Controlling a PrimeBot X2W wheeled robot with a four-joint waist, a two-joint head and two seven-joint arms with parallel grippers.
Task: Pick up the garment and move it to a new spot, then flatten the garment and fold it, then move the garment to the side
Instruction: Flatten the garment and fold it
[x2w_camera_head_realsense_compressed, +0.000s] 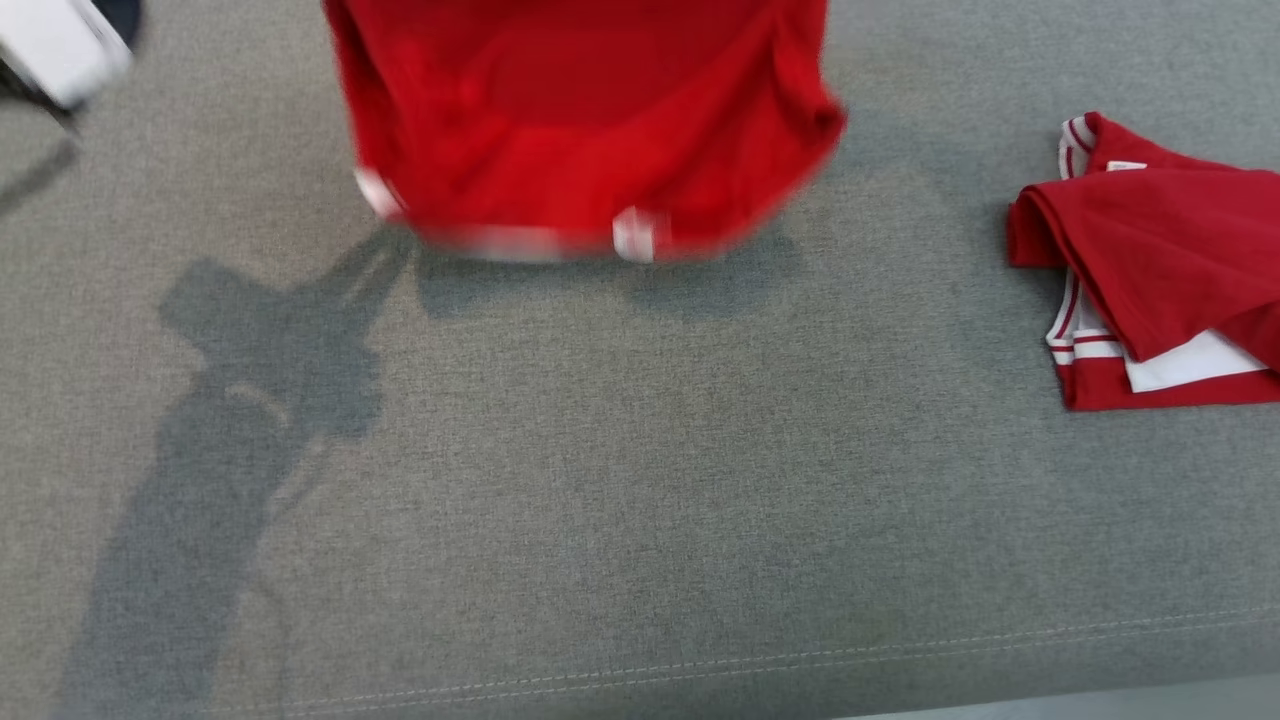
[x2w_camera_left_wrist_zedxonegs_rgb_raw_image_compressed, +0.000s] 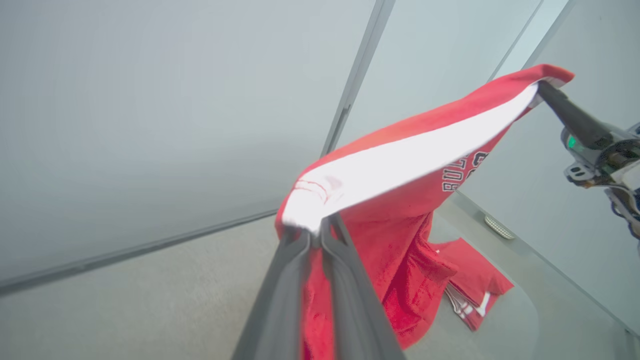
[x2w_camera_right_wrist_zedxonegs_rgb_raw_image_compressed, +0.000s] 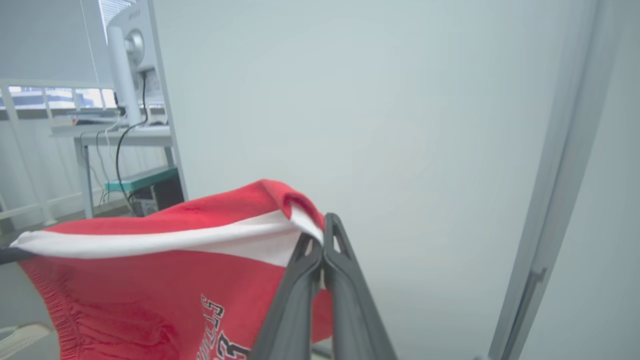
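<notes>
- Table (x2w_camera_head_realsense_compressed: 640, 480): grey cloth top with a wide bare stretch in the near middle, judged the likely ground for laying out.
- Garment (x2w_camera_head_realsense_compressed: 580, 120): red with white trim, hanging in the air over the table's far middle. It is blurred in the head view, and I cannot tell whether its lower hem touches the cloth.
- Long axis: the white-banded top edge, pulled taut between the two grippers and running left to right. The body hangs below it, towards the table.
- Folded piece (x2w_camera_head_realsense_compressed: 1150, 280): red and white, at the table's right, well apart from the garment.
- Left gripper (x2w_camera_left_wrist_zedxonegs_rgb_raw_image_compressed: 320, 232): fingers pinched tight on one end of the band.
- Right gripper (x2w_camera_right_wrist_zedxonegs_rgb_raw_image_compressed: 324, 240): fingers pinched tight on the other end. Neither arm is nearer.
</notes>
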